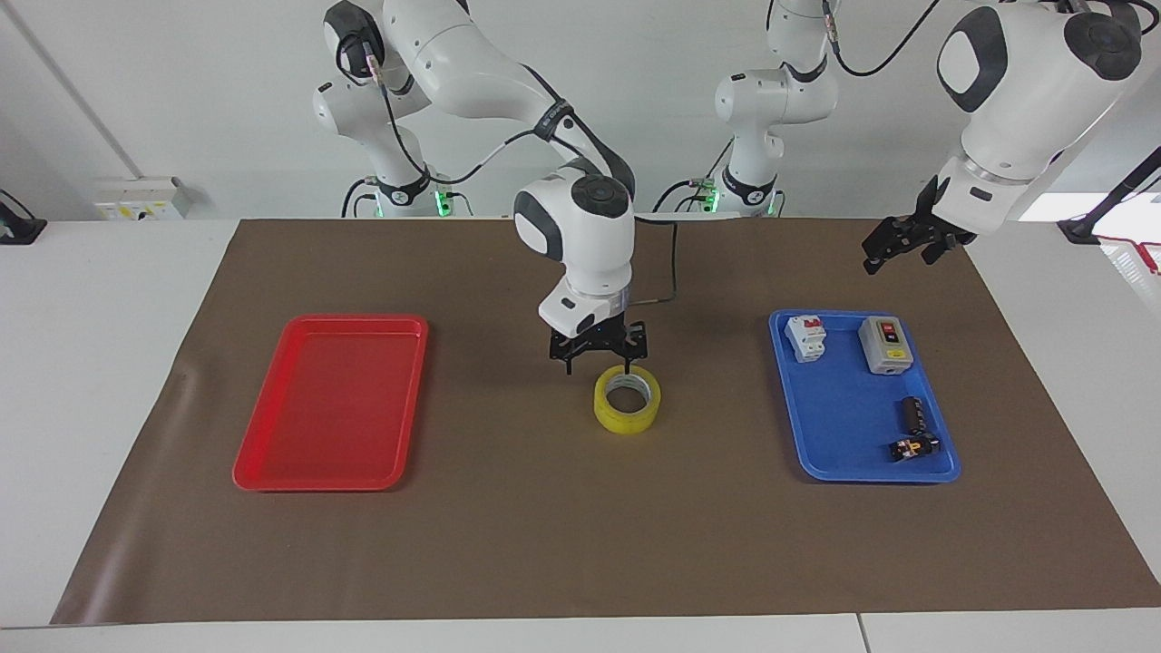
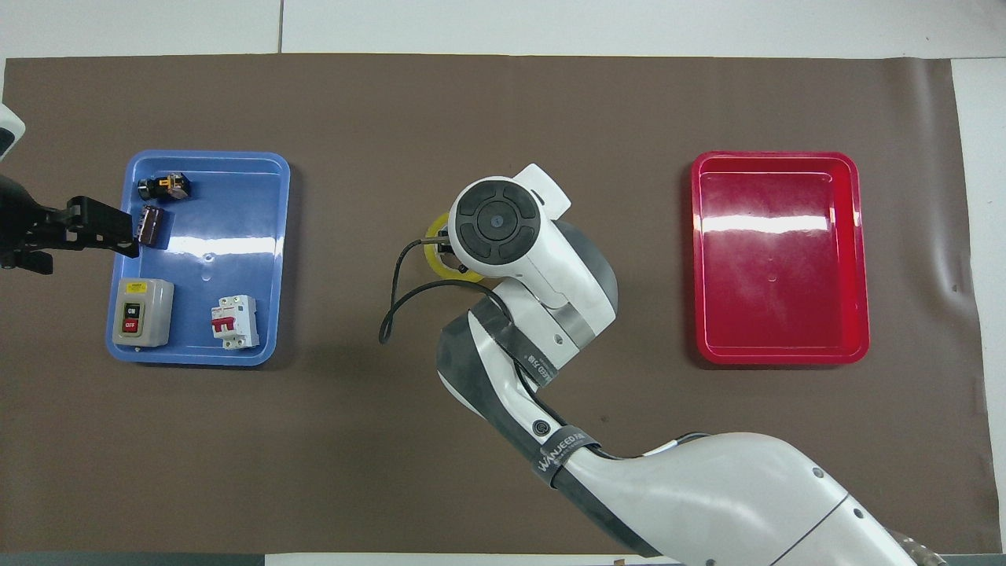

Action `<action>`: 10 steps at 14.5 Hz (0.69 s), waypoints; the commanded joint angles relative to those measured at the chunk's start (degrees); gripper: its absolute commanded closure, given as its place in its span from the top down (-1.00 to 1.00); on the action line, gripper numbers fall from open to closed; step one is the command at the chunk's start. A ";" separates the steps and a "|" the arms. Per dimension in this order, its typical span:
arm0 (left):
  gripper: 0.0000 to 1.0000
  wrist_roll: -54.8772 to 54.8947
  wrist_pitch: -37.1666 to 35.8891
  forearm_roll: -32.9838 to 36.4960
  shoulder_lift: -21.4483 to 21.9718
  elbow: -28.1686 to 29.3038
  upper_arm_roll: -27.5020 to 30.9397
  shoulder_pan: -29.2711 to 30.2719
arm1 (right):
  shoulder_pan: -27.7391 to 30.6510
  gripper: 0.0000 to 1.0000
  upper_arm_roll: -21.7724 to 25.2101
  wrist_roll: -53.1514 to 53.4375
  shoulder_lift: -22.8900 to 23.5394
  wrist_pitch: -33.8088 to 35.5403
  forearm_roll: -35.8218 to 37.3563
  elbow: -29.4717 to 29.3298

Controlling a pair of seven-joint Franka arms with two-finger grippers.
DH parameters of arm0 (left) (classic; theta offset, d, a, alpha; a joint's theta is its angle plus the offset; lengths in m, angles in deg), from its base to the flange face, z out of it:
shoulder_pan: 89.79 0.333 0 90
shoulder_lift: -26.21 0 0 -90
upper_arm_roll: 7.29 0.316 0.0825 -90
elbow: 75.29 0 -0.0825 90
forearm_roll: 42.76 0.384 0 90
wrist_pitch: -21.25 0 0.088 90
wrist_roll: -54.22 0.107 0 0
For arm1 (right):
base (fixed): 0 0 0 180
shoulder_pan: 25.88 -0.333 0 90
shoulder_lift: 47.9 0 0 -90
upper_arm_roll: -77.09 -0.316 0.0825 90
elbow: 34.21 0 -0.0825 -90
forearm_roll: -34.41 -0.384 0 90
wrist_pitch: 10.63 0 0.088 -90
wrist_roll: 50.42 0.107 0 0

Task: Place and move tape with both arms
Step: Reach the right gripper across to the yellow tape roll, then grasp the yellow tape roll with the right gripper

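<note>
Right gripper: hovering with fingers apart just over the tape, mid-desk.
Left gripper: waiting, open and empty.
Progress: tape not yet grasped or moved.

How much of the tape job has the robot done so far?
Not much looks done yet: the tape lies flat on the brown mat, between the red tray and the blue tray. Right now the right gripper is open and low over the tape's rim, not gripping it. The left gripper waits above the mat near the blue tray. Grabbing, lifting and moving are left.
</note>
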 commanded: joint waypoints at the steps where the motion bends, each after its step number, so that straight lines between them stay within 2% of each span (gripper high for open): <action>1: 1.00 0.80 1.10 0.50 1.23 0.86 -0.39 -0.03 | 1.06 1.00 0.03 -5.14 -0.45 -5.10 1.21 3.90; 4: 1.00 0.98 1.28 -0.03 1.31 0.86 -0.47 0.06 | 0.80 1.00 0.03 -5.85 -0.10 -10.03 1.30 7.24; 8: 1.00 3.26 1.54 -0.12 1.23 0.86 -0.74 -0.12 | 0.36 0.98 0.03 -6.82 2.54 -11.97 1.65 7.25; 9: 1.00 3.35 1.63 -0.03 1.31 0.86 -0.74 -0.12 | 0.62 0.53 0.03 -10.05 2.71 -12.06 2.17 7.34; 10: 1.00 3.44 1.54 -0.03 1.31 0.94 -0.82 -0.12 | 1.23 -0.47 0.03 -13.65 2.89 -11.89 2.27 7.34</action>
